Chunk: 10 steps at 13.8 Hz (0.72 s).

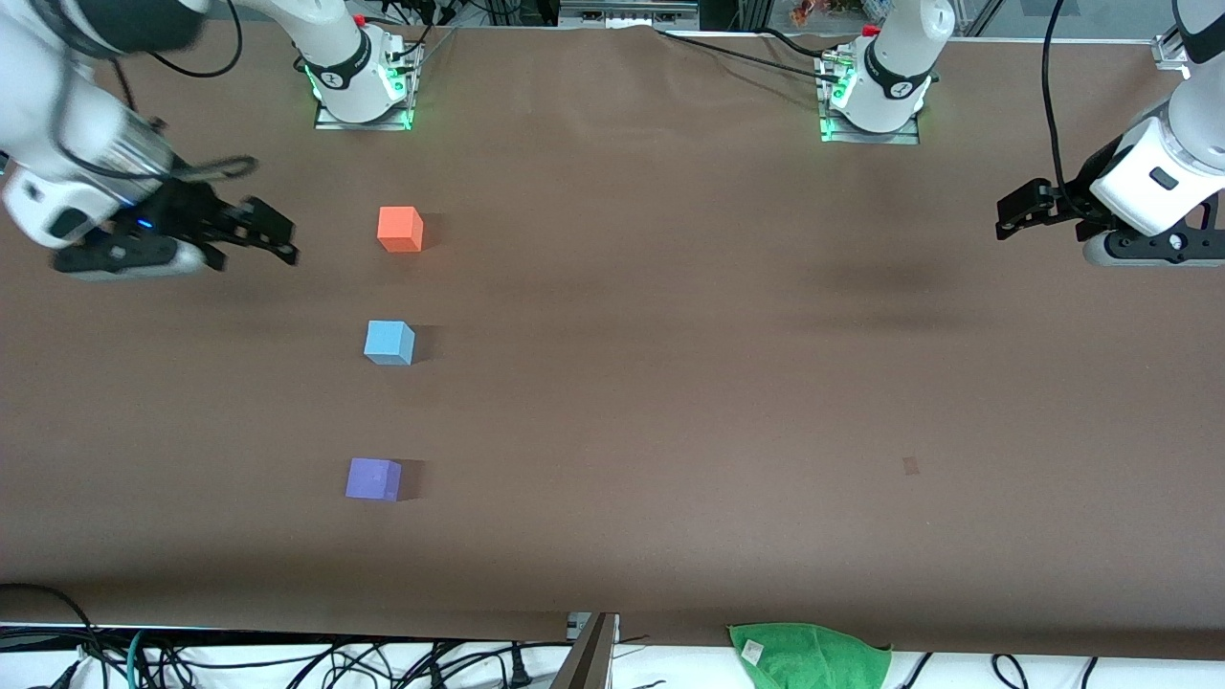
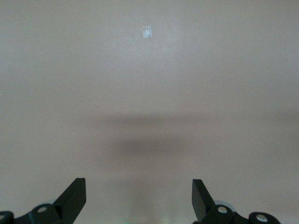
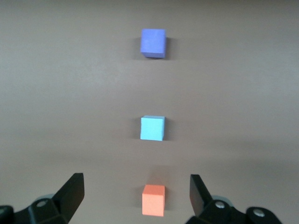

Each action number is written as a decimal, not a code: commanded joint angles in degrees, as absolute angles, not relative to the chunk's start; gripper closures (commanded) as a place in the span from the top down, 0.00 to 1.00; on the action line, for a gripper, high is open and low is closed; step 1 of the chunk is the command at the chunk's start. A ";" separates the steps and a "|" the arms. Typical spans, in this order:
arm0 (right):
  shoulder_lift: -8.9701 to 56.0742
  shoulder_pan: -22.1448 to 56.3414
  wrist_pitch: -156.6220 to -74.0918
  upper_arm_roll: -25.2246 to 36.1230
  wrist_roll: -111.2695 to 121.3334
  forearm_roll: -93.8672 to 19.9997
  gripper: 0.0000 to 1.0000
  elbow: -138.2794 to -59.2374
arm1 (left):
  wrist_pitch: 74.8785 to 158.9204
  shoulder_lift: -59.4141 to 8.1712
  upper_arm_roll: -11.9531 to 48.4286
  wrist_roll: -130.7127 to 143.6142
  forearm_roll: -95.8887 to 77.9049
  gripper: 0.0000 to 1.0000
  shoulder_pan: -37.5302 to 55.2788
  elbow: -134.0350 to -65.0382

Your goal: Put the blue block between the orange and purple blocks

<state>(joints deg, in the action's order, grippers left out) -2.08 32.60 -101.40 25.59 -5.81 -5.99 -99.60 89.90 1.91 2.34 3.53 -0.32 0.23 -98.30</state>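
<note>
Three small cubes stand in a line on the brown table toward the right arm's end. The orange block (image 1: pixel 400 230) is farthest from the front camera, the blue block (image 1: pixel 389 343) is in the middle between the other two, and the purple block (image 1: pixel 373 479) is nearest. All three show in the right wrist view: orange (image 3: pixel 153 199), blue (image 3: pixel 152 128), purple (image 3: pixel 153 43). My right gripper (image 1: pixel 278 234) is open and empty, up in the air beside the orange block, toward the right arm's end. My left gripper (image 1: pixel 1007 218) is open and empty, waiting at the left arm's end over bare table.
A green cloth (image 1: pixel 809 655) lies at the table's edge nearest the front camera. A small pale mark (image 1: pixel 910 466) is on the table toward the left arm's end; it also shows in the left wrist view (image 2: pixel 147 31). Cables run along both long edges.
</note>
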 commanded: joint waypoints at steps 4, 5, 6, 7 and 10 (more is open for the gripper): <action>-0.08 12.51 -91.25 7.50 -5.10 -5.10 1.00 -93.43 | 88.42 2.29 2.37 2.46 0.88 1.00 0.35 -97.38; -0.35 11.78 -90.01 7.30 -4.84 -4.84 1.00 -93.60 | 88.33 2.37 2.37 2.46 0.88 1.00 0.35 -97.38; -0.35 11.78 -89.74 7.21 -4.66 -3.79 1.00 -93.52 | 88.16 2.37 2.37 2.46 0.88 1.00 0.35 -97.47; -0.35 11.86 -89.48 7.03 -4.75 -2.65 1.00 -93.25 | 87.63 2.37 2.37 2.46 0.88 1.00 0.35 -97.38; 0.00 11.87 -89.82 6.94 -4.75 -2.20 1.00 -93.16 | 87.10 2.46 2.37 2.46 0.88 1.00 0.35 -97.38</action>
<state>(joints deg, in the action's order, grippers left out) -0.38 13.01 -90.91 8.16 -5.37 -3.23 -94.52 88.55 1.93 2.35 3.53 -0.32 0.23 -98.18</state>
